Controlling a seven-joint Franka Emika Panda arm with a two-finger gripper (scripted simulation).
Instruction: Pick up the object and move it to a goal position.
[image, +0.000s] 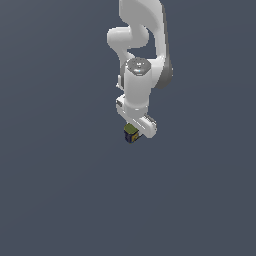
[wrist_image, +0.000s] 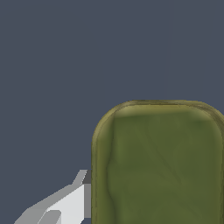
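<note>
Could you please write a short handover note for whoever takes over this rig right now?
Gripper: down at the block, one finger beside its side; whether it is shut on it cannot be told.
Block: olive-green top, dark sides, right under the gripper on the plain grey floor; it fills much of the wrist view.
Done: the gripper is at the block.
Left: confirm the grasp, lift, carry to the goal. No goal marker is visible.

A plain, dark grey-blue worktop (image: 55, 190) fills both views, flat and unmarked, with no edge in sight. Whether the block (image: 131, 133) under the arm rests on it cannot be told.
</note>
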